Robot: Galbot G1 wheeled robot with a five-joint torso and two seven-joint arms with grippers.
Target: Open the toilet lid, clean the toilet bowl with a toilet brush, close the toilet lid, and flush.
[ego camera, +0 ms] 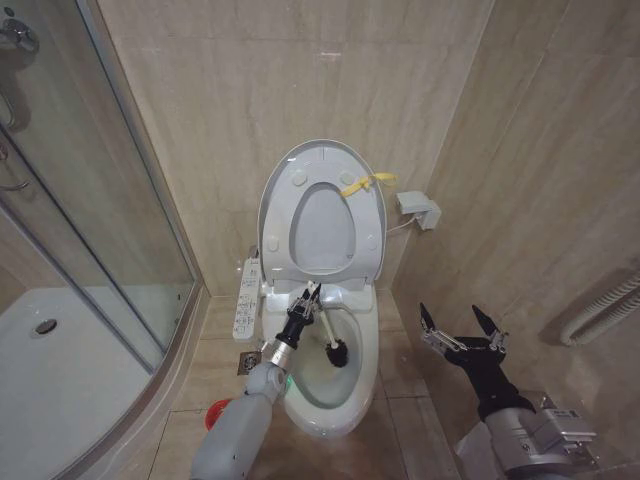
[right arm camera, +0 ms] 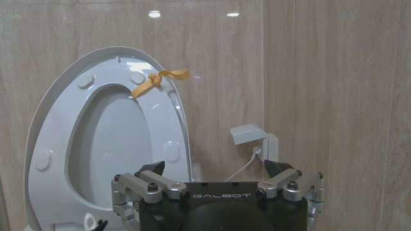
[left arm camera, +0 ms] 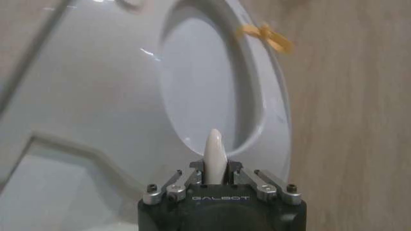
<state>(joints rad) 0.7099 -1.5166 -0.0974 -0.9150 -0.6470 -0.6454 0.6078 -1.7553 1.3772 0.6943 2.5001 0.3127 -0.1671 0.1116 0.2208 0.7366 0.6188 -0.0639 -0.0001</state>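
The toilet lid (ego camera: 322, 228) stands raised against the wall with the seat ring, a yellow ribbon tag (ego camera: 365, 185) at its edge. Below it the white toilet bowl (ego camera: 366, 345) lies uncovered. My left gripper (ego camera: 306, 303) is over the bowl's back rim, shut on the white handle of the toilet brush (ego camera: 337, 352), whose black head hangs down inside the bowl. The left wrist view has the handle (left arm camera: 214, 151) clamped between the jaws, facing the raised lid (left arm camera: 199, 86). My right gripper (ego camera: 462, 330) hovers open to the right of the toilet, facing the lid (right arm camera: 109, 139).
A red holder cup (ego camera: 217, 412) stands on the floor left of the bowl. A white button panel (ego camera: 245, 300) runs along the toilet's left side. A glass shower enclosure (ego camera: 100, 200) closes off the left, and a small wall box (ego camera: 418, 208) is mounted at the right.
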